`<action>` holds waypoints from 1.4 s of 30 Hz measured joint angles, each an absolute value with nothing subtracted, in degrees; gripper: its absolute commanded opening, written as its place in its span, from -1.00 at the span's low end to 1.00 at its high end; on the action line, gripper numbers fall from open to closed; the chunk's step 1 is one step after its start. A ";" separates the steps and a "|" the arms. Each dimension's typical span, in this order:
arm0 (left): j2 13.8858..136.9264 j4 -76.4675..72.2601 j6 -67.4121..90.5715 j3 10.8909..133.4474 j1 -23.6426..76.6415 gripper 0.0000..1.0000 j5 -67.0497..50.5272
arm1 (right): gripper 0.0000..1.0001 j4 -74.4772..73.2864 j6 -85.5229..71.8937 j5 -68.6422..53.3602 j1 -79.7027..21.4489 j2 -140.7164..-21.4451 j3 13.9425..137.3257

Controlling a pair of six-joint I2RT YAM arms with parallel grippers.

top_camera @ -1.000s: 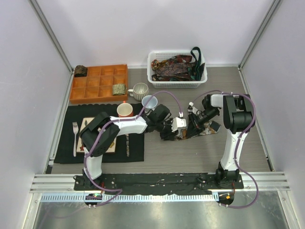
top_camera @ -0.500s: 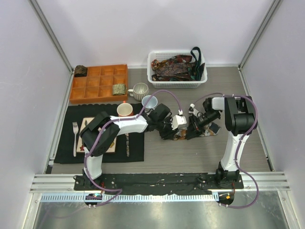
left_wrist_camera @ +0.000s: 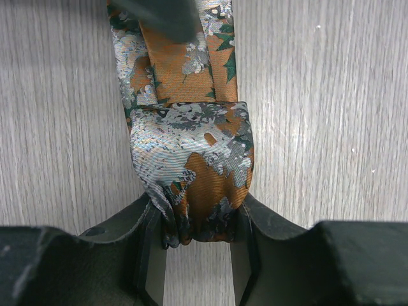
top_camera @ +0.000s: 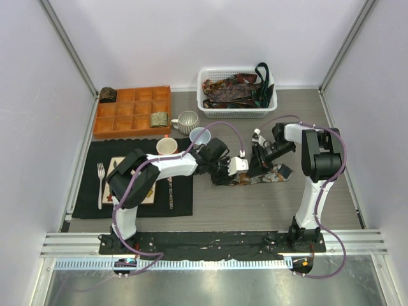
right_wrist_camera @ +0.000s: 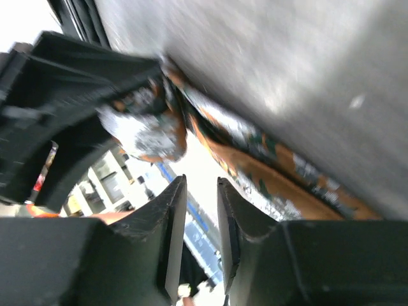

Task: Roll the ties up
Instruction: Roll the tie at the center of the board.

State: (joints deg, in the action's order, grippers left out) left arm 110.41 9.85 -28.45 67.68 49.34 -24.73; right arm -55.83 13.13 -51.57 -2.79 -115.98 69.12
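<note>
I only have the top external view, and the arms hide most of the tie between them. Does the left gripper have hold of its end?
Observer: Yes. In the left wrist view, the left gripper pinches the folded-over end of the tie between its jaws.
Operator: Where does the rest of it go?
Observer: It runs straight away from the gripper, flat on the table.
Operator: Is the right gripper holding anything?
Observer: No. The right wrist view is blurred, but the right gripper shows a narrow gap with nothing in it. The tie lies beyond its tips.
</note>
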 measured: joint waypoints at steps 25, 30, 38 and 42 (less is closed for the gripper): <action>108.51 10.59 -27.22 65.67 48.25 -0.34 -27.86 | 0.00 -55.94 8.38 -49.41 -2.81 -119.00 68.82; 108.53 11.22 -29.02 65.63 49.52 -0.28 -25.52 | 0.21 -56.73 9.08 -50.85 -3.38 -118.61 71.79; 108.84 12.21 -29.50 66.30 49.84 -0.26 -24.53 | 0.13 -55.42 8.60 -56.21 -8.25 -114.32 68.27; 109.01 12.62 -29.67 66.61 49.87 -0.26 -24.53 | 0.03 -52.88 6.76 -56.95 -11.40 -114.13 67.18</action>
State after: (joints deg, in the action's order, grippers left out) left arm 109.01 12.62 -29.67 66.61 49.87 -24.53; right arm -52.88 6.76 -56.95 -11.40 -114.13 67.18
